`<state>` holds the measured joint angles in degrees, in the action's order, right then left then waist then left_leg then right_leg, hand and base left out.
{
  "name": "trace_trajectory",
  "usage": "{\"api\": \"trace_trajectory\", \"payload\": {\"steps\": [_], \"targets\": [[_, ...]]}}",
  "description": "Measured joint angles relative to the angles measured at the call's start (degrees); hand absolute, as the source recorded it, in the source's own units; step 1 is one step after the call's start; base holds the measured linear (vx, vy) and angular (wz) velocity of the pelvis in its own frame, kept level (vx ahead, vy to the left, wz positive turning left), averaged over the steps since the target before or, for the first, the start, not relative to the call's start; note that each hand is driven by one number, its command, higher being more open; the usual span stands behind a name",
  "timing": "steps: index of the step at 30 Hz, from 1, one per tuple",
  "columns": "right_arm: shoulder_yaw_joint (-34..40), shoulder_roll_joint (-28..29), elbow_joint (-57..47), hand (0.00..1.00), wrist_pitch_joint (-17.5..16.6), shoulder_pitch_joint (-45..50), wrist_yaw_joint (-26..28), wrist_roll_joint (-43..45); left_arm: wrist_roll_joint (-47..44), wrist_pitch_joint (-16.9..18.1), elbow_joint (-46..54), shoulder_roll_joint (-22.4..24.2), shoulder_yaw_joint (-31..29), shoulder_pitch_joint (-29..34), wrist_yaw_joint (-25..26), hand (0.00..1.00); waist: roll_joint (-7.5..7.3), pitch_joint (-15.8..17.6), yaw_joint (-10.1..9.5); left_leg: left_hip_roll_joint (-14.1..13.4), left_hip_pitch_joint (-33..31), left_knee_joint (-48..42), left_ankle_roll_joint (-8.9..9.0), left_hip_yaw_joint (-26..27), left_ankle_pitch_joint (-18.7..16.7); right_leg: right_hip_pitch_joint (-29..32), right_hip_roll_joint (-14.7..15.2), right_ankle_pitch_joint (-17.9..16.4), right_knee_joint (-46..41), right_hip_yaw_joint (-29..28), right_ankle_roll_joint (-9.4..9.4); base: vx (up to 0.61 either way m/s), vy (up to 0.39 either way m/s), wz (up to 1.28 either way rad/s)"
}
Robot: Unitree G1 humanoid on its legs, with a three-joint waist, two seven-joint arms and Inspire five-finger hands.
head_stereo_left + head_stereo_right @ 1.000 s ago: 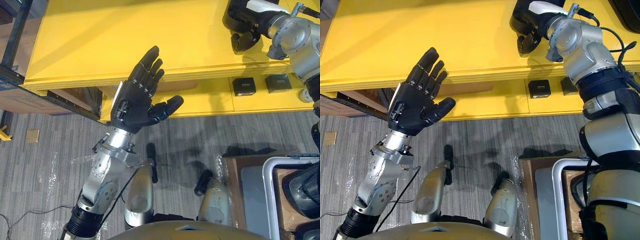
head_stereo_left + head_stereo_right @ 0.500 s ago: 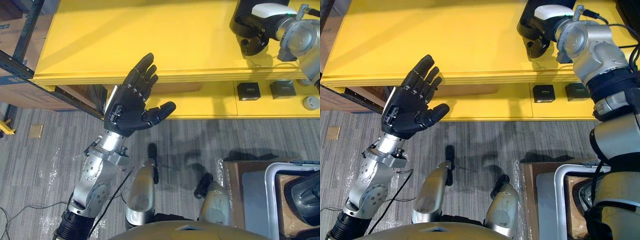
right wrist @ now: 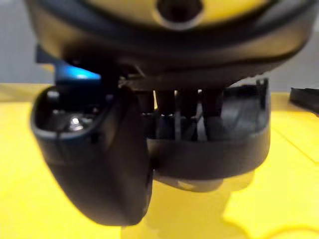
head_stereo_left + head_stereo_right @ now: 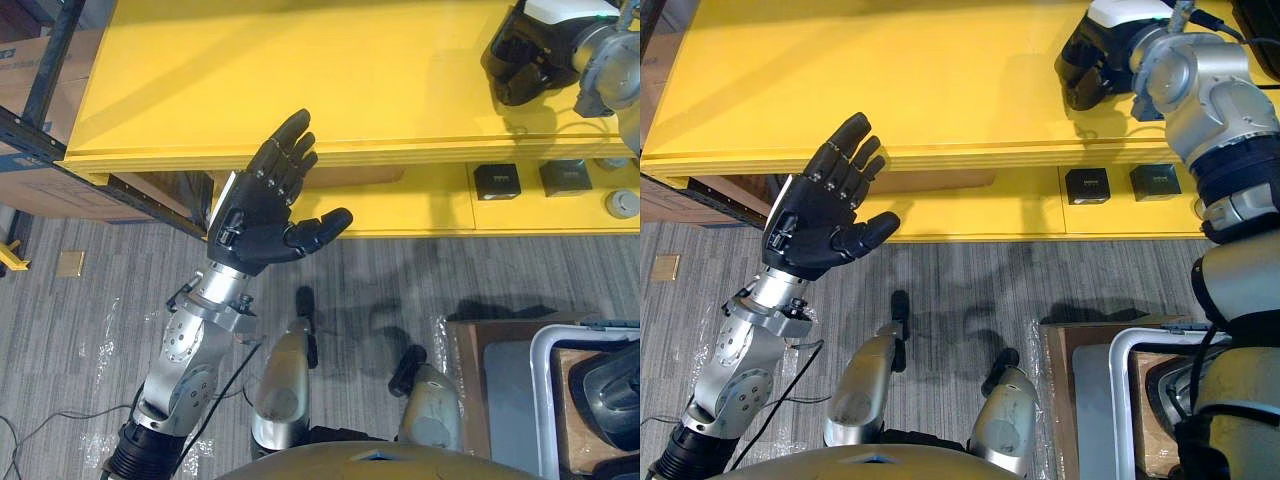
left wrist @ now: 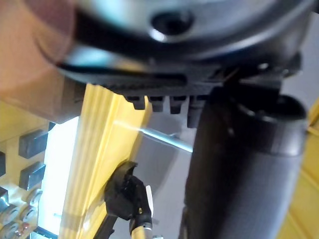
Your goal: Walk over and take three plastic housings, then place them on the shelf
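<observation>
A grey plank floor lies below the yellow shelf. Before the shelf's front edge, the left hand is held empty with fingers spread, presumably kept clear of the work. At the shelf's top board, the right hand is curled round a dark plastic housing, which it is just taking hold of. Two small black boxes are noted on the shelf's lower tier.

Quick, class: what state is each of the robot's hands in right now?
Left hand: open, fingers straight, holding nothing.
Right hand: closed on a black plastic housing at the yellow shelf.
</observation>
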<state>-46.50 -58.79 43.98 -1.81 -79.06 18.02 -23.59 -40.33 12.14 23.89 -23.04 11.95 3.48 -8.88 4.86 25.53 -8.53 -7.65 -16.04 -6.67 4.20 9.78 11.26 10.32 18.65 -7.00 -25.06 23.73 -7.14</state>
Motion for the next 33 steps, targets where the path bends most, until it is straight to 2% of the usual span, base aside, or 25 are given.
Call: {"api": "trace_trajectory", "payload": {"steps": [9, 14, 16, 20, 27, 33], "targets": [[0.36, -0.12, -0.07, 0.00, -1.98, 0.62, -2.43, -2.85, -0.01, 0.27, -1.73, -0.22, -1.02, 0.50, -0.23, 1.00, -0.06, 0.04, 0.00, 0.01, 0.27, 0.17, -0.06, 0.10, -0.06, -0.23, -0.06, 0.02, 0.29, -0.03, -0.02, 0.00, -0.007, 0.00], [0.01, -1.20, 0.04, 0.00, -5.07, 1.83, -7.10, -3.12, -0.10, 0.30, -1.73, -0.30, -1.30, 0.54, -0.49, 1.00, -0.16, 0.10, -0.09, 0.01, 0.01, 0.17, -0.08, 0.09, -0.08, -0.03, -0.06, -0.01, 0.29, 0.02, -0.06, 0.00, 0.000, 0.00], [-0.59, -2.13, 0.05, 0.00, -8.35, 1.96, -10.82, -5.25, -0.10, 0.42, -1.73, -0.34, -1.53, 0.66, -0.72, 1.00, -0.21, 0.13, -0.01, -0.01, -0.59, 0.12, -0.09, 0.07, -0.05, 0.53, -0.06, 0.03, 0.20, 0.03, -0.05, 0.00, 0.000, 0.00], [-0.86, -2.27, 0.02, 0.00, -11.46, 2.78, -14.76, -5.48, -0.15, 0.51, -1.76, -0.80, -1.71, 0.97, -1.06, 1.00, -0.27, 0.18, 0.11, -0.02, -0.60, 0.10, -0.11, 0.00, -0.07, 0.48, -0.06, 0.18, 0.14, 0.17, -0.33, 0.01, -0.008, 0.00], [-1.46, -3.59, -1.67, 0.00, -14.43, 3.99, -18.52, -5.39, -0.84, 0.75, -2.03, -2.31, -1.81, 1.02, -1.31, 1.00, -0.41, 0.38, 0.16, -0.03, -0.81, -0.07, -0.12, -0.22, -0.26, 0.44, -0.08, 0.08, 0.15, 0.39, -0.28, 0.00, -0.004, 0.01], [-1.47, -4.61, -2.59, 0.00, -16.14, 4.02, -19.31, -5.19, -2.31, 1.64, -2.06, -2.74, -2.71, 1.05, -1.59, 1.00, -0.59, 1.28, 0.26, -0.03, -0.95, -0.22, -0.12, -0.45, -0.26, 0.36, -0.08, -0.10, 0.10, 0.59, 0.00, 0.00, -0.001, 0.01]]}}
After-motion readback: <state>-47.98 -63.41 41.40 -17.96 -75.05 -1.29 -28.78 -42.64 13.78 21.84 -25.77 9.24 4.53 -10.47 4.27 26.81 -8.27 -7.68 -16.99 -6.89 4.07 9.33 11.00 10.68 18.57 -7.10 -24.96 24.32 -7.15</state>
